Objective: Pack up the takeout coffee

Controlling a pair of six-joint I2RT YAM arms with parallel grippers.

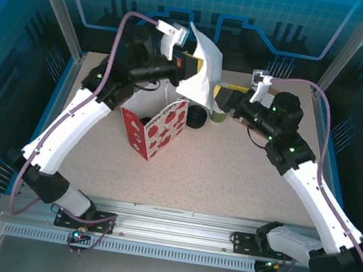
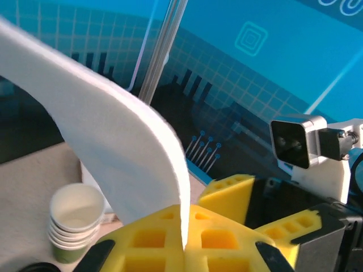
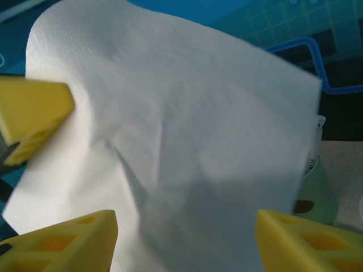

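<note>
While the red-and-white bag (image 1: pixel 162 130) stands upright on the table (image 1: pixel 230 177) with its mouth open at the top, the left gripper (image 1: pixel 185 65) hangs behind the bag and higher than it, and its yellow fingers (image 2: pixel 147 241) are pressed together on one edge of a white napkin (image 1: pixel 203 71). From this pinch, in the left wrist view, the sheet rises and bends away to the upper left as a broad band. The right gripper (image 1: pixel 232 106) is to the right of the bag and a little behind it, and it points toward the napkin. In the right wrist view its two yellow fingers (image 3: pixel 306 238) stand wide apart with nothing clamped; the napkin hangs ahead of them, and I cannot tell if it touches them. The takeout coffee (image 1: pixel 196 118) is inside the bag, where its dark lid shows; loose black cup lids lie on the table just to the right of the bag, close to the bag's right side and below the napkin. A stack of green cups (image 2: pixel 76 224) with white rims stands on the table under the napkin, and a pale-green cup (image 3: pixel 319 190) shows past the napkin's right edge; how near these two are to the bag I cannot tell
</note>
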